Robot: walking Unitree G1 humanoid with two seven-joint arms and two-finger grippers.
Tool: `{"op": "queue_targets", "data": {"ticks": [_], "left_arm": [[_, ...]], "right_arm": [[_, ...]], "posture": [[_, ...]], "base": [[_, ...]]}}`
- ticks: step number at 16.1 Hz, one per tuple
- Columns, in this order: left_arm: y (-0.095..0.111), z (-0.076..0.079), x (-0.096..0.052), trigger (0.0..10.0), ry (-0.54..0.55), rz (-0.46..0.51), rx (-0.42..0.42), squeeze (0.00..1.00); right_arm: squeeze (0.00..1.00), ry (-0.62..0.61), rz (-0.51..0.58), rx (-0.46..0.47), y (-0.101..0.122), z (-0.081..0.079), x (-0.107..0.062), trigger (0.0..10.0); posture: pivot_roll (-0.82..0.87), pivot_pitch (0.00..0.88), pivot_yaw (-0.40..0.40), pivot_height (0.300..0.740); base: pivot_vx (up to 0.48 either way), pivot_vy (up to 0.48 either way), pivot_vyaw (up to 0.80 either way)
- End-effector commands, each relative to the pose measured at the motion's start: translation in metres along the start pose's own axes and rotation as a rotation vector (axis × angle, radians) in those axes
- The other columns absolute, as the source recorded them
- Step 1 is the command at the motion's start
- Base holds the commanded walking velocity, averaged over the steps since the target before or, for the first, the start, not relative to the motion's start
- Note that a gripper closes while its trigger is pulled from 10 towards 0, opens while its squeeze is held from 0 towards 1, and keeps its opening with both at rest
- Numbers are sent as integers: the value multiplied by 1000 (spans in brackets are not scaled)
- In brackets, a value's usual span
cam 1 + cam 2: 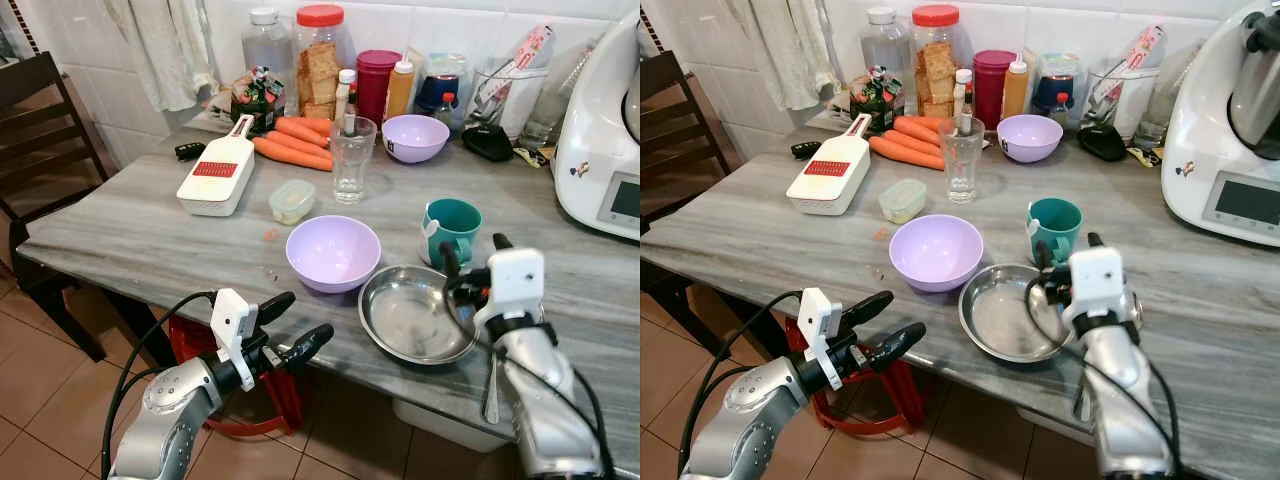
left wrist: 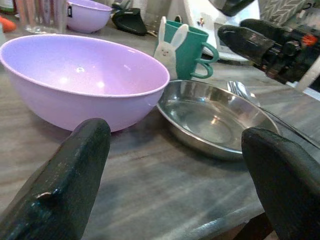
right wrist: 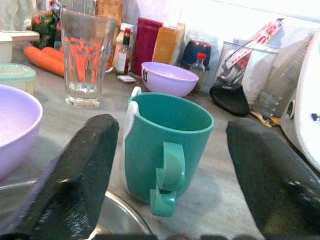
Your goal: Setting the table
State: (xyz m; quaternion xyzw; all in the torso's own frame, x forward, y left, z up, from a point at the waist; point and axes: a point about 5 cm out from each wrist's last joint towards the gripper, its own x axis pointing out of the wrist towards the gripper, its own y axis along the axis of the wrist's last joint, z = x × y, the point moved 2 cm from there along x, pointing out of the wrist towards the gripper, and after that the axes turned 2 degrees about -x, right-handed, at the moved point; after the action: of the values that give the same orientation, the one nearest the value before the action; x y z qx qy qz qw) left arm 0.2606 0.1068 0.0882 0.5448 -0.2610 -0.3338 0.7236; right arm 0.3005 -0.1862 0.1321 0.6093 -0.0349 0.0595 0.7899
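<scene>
Near the worktop's front edge, I'm lining up my right gripper (image 3: pixel 165 165), fingers apart, with the teal mug (image 3: pixel 167 150) to grab it.

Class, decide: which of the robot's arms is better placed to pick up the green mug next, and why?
Right. The right gripper hovers open just in front of the green mug, which sits between its fingers in the wrist view. The left gripper hangs off the table edge.

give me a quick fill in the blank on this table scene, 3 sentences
1. The steel plate lies between the large purple bowl and the ____ gripper.
2. The mug with the rabbit on it is ____ in colour.
3. The left gripper hangs off the table edge with its fingers ____.

Missing words: right; teal; open
</scene>
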Motion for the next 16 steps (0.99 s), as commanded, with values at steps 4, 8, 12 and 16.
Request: {"op": "queue_targets", "data": {"ticks": [4, 8, 12, 16], "left_arm": [[7, -1, 3, 10000, 20, 26, 26, 0], [16, -13, 2, 10000, 137, 100, 29, 0], [36, -46, -10, 10000, 423, 215, 97, 0], [40, -54, -12, 10000, 502, 229, 114, 0]], "right_arm": [[1000, -32, 76, -20, 16, -8, -5, 10000], [1000, -5, 102, -63, 24, -17, -7, 10000], [0, 29, 133, -107, 32, -26, -3, 10000], [0, 92, 151, -152, 34, -36, -5, 10000]], "posture": [[-51, 0, 40, 740], [-50, 0, 28, 740], [-44, 0, 21, 740], [-40, 0, 18, 740]], "base": [[0, 0, 0], [0, 0, 0], [0, 0, 0], [0, 0, 398]]}}
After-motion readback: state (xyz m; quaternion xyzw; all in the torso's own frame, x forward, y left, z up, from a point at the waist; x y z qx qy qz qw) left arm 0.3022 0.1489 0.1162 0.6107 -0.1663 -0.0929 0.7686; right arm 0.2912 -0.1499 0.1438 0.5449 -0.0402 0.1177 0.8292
